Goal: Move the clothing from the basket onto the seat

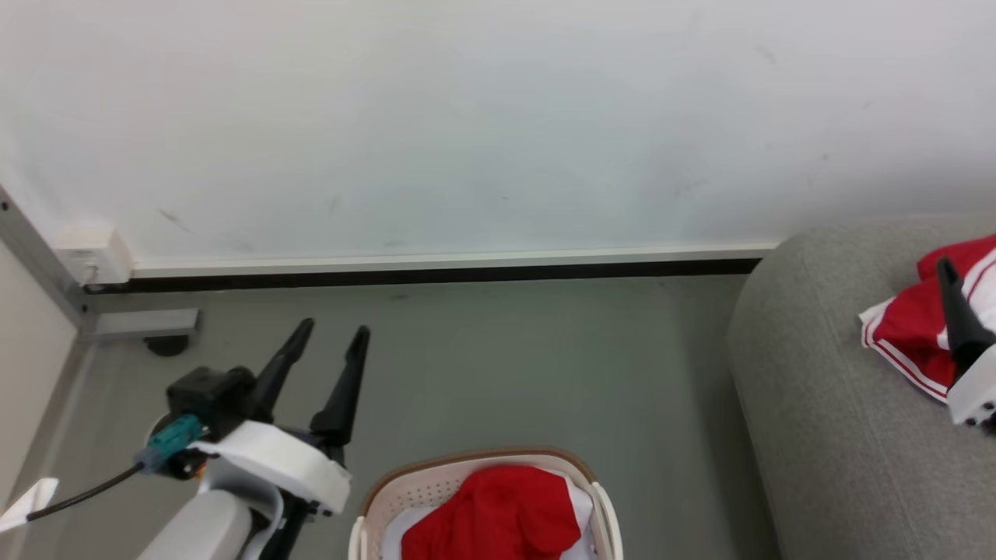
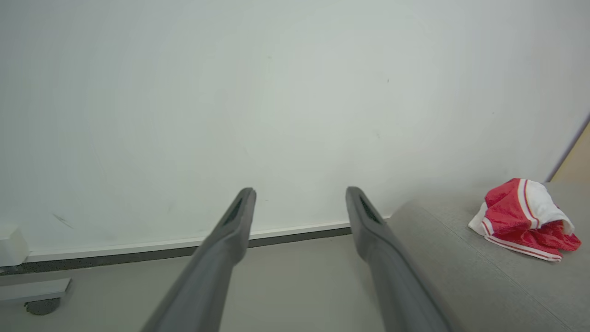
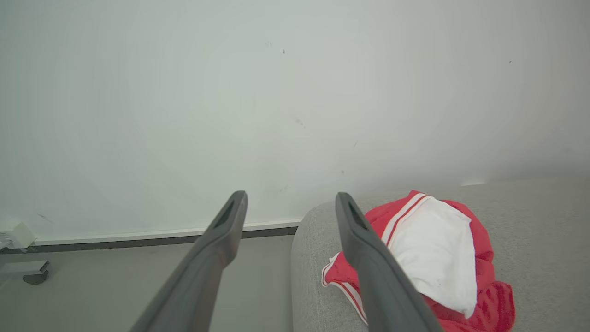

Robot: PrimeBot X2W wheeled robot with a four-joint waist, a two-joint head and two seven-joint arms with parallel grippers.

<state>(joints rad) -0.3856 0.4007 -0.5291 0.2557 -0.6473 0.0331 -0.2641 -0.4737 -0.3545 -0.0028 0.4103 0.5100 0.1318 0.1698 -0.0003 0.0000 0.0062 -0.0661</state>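
Note:
The cream basket (image 1: 405, 484) with a brown rim stands on the floor at the bottom centre of the head view, holding bright-red clothing (image 1: 494, 513) over something white. A second red and white garment (image 1: 906, 330) lies crumpled on the grey seat (image 1: 817, 404) at the right. My left gripper (image 1: 333, 333) hovers open above the floor, left of the basket, with nothing between its fingers (image 2: 230, 230). My right gripper (image 3: 291, 198) is open above the seat's rounded arm, and the garment (image 3: 433, 249) lies just beyond and right of its right finger.
A white wall (image 1: 498, 117) with a dark skirting strip runs behind the grey floor (image 1: 545, 365). A metal frame foot with a caster (image 1: 167, 342) and a small white box (image 1: 93, 253) sit at the far left. A cable with a teal plug (image 1: 171, 437) hangs off my left wrist.

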